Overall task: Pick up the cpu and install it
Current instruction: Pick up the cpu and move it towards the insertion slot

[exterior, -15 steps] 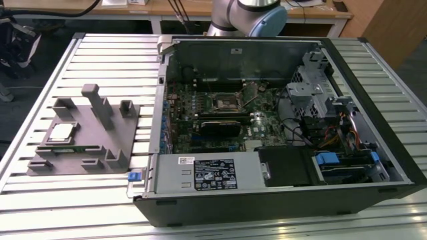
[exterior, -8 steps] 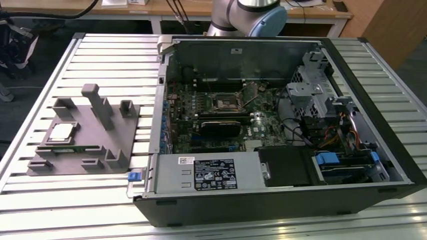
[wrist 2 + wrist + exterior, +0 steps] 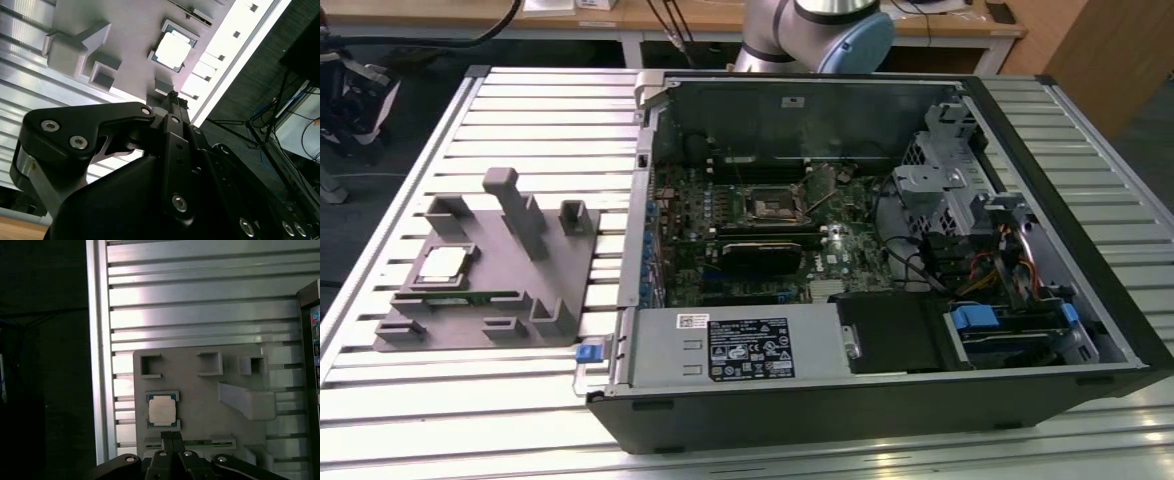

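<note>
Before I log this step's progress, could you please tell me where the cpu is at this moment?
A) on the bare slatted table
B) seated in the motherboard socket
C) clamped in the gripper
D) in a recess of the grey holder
D: the cpu lies flat in a recess of the grey holder beside the computer case, and the gripper is apart from it.

Silvery metal cpu, matt grey holder, seemingly plastic, shiny ribbed metal table

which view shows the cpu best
The first wrist view: it faces the cpu squarely, whole silvery top visible in the grey holder. The second wrist view shows it slanted; the exterior view shows it small.
</note>
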`<action>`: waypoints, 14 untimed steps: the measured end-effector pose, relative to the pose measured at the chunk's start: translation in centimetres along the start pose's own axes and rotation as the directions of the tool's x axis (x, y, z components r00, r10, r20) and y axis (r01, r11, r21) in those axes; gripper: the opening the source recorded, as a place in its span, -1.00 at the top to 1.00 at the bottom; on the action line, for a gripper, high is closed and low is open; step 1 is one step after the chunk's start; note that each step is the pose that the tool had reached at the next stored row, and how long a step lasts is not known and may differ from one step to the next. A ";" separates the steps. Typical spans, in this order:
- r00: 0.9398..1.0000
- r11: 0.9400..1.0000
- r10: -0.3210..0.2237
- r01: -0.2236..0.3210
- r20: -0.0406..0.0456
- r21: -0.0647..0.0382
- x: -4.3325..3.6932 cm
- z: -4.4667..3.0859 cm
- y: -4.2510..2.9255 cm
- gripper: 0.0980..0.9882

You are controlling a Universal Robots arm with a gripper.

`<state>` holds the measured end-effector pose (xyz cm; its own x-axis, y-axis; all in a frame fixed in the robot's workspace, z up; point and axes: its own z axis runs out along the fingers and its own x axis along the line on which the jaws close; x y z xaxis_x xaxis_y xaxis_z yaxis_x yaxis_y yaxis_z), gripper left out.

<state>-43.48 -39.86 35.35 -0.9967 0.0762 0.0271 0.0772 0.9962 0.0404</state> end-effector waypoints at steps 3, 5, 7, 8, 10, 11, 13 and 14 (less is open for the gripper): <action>1.000 1.000 0.000 0.000 -0.002 0.000 0.00 0.40 -0.01 0.98; 1.000 1.000 0.000 0.000 -0.003 0.000 0.00 0.68 -0.03 0.98; 1.000 1.000 0.000 0.000 -0.003 0.000 0.00 1.01 -0.06 0.98; 1.000 1.000 0.000 0.000 -0.003 0.000 0.00 1.19 -0.08 0.98; 1.000 1.000 0.000 0.000 -0.003 0.000 0.00 1.57 -0.10 0.98; 1.000 1.000 0.000 0.000 -0.003 0.000 0.00 1.74 -0.11 0.98; 1.000 1.000 0.000 0.000 -0.003 0.000 0.00 2.01 -0.13 0.98; 1.000 1.000 0.000 0.000 -0.003 0.000 -0.01 2.11 -0.13 0.98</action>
<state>-43.54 -39.90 33.24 -0.9966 0.0762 0.0298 0.0774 0.9962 0.0402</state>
